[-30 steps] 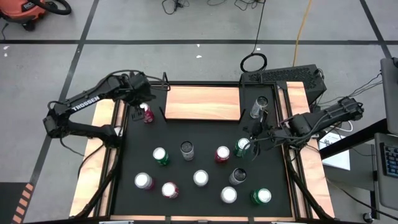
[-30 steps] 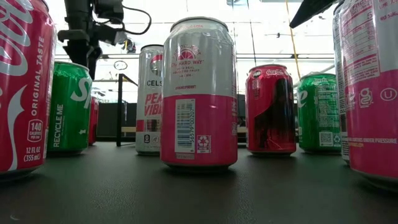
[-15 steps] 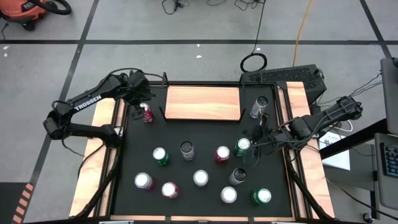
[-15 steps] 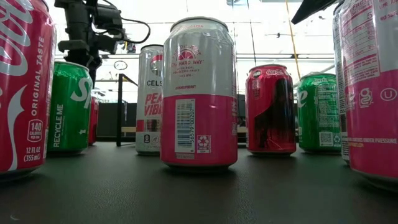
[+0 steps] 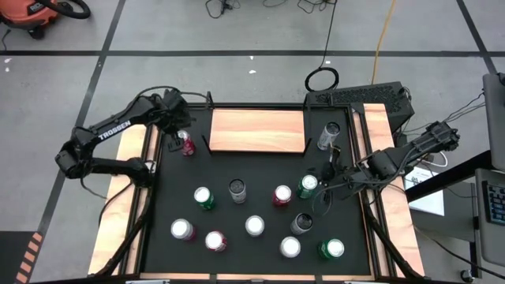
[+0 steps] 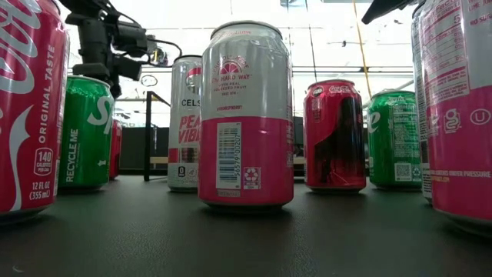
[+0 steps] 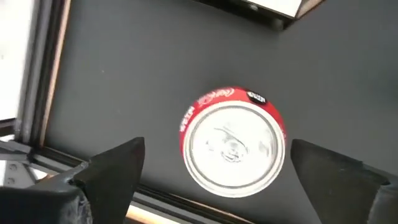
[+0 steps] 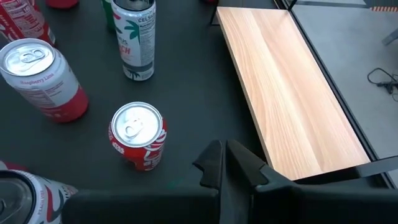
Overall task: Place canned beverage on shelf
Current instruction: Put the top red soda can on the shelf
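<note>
A red can (image 7: pixel 231 146) stands upright on the black mat (image 5: pixel 260 170), just off the left end of the wooden shelf (image 5: pixel 256 130). My left gripper (image 7: pixel 216 149) hangs over it, open and pointing down. One finger is on each side of the can's top, with a gap to the can on both sides. In the high view this gripper (image 5: pixel 181 136) sits right above the can (image 5: pixel 187 147). My right gripper (image 8: pixel 221 163) is shut and holds nothing. It hovers over the right part of the mat (image 5: pixel 327 167), near a green can (image 5: pixel 308 186).
Several more cans stand spread over the near half of the mat, among them a red one (image 5: pixel 282 195) and a dark one (image 5: pixel 301 223). A tall silver can (image 5: pixel 327 136) stands off the shelf's right end. Narrow wooden strips (image 5: pixel 130 170) edge the mat.
My left gripper has come down a little over the red can beside the shelf's left end. The can has stayed where it was.
</note>
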### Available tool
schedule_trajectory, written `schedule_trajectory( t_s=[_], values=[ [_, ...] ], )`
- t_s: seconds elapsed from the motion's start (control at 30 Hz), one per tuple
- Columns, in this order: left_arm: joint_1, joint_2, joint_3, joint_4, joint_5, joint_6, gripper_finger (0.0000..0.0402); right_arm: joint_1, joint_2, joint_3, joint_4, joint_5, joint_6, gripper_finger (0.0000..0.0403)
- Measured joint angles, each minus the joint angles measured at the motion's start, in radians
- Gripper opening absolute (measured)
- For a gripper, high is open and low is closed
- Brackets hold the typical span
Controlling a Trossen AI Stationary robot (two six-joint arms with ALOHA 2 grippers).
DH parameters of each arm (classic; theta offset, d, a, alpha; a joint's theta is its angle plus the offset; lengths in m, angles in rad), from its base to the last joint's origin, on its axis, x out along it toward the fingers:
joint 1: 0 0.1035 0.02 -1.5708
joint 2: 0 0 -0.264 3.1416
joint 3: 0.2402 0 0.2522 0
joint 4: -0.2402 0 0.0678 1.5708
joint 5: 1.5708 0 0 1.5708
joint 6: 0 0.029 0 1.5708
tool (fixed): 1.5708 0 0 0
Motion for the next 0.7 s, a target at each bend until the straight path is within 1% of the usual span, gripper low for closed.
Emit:
schedule_trajectory(
  t_s=[0.13, 0.4, 0.6, 0.7],
  values=[
    [-0.001, 0.000, -0.026, 0.003, 0.006, -0.032, 0.0393, 0.000, 0.000, 0.000, 0.000, 0.000, -0.001, 0.0000],
    [-0.001, 0.000, -0.028, 0.040, 0.003, -0.133, 0.0393, 0.000, 0.000, 0.000, 0.000, 0.000, -0.016, 0.0000],
    [-0.001, 0.000, -0.029, 0.041, 0.001, -0.166, 0.0393, 0.000, 0.000, 0.000, 0.000, 0.000, -0.025, 0.0000],
    [-0.001, 0.000, -0.058, 0.044, 0.001, -0.164, 0.0393, 0.000, 0.000, 0.000, 0.000, 0.000, -0.025, 0.0000]
  ],
)
